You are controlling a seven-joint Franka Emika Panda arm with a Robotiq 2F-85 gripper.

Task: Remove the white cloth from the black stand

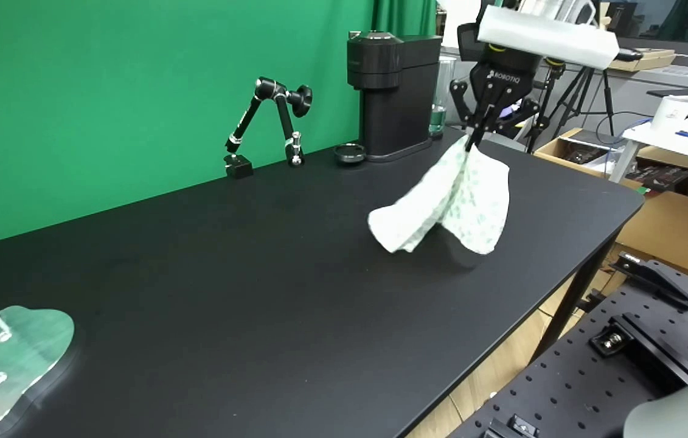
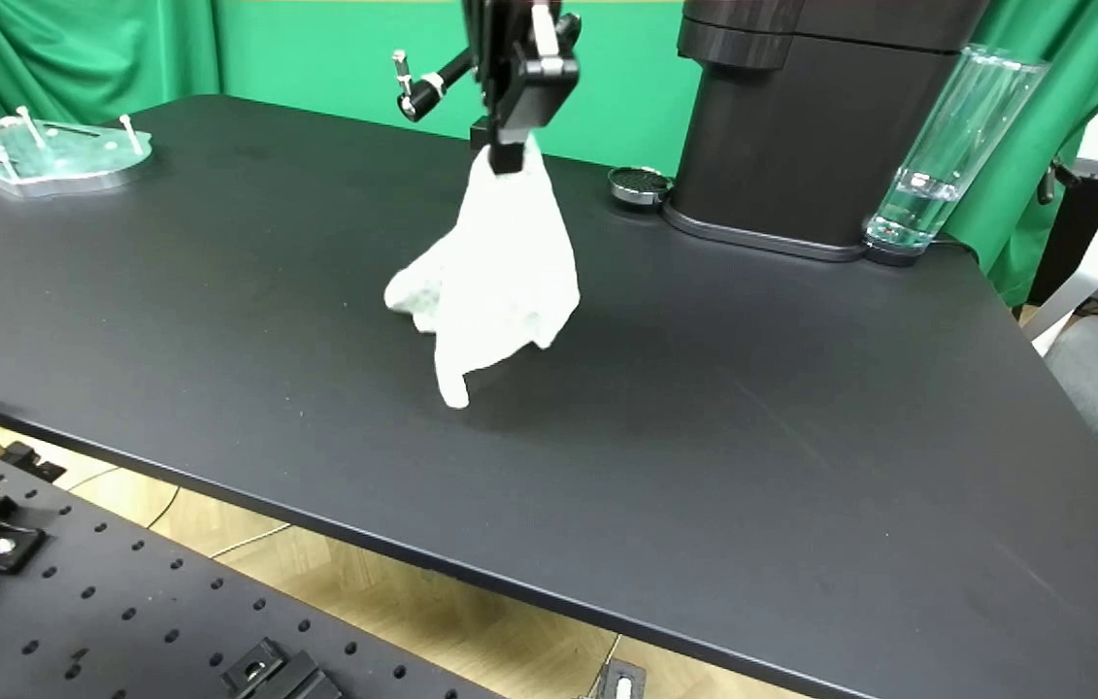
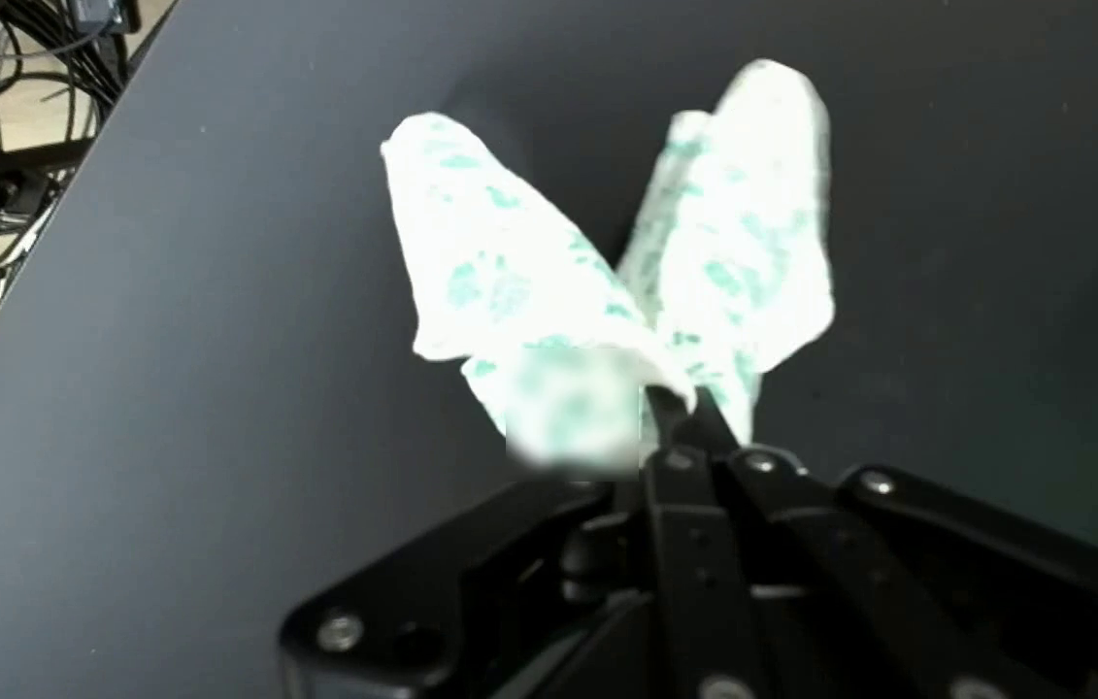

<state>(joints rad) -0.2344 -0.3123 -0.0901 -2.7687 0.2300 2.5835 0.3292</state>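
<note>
Pinching white cloth (image 1: 477, 194), jaws well clear of black stand (image 1: 267, 90) — removal looks done; next, likely lower to counter (image 1: 258, 274), release.

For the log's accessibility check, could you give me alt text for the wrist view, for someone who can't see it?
A white cloth with a green leaf-like print is pinched in closed black jaws, its folds fanning out in two lobes over a dark tabletop. Past the tabletop's edge at upper left, tangled dark cables are visible.
</note>
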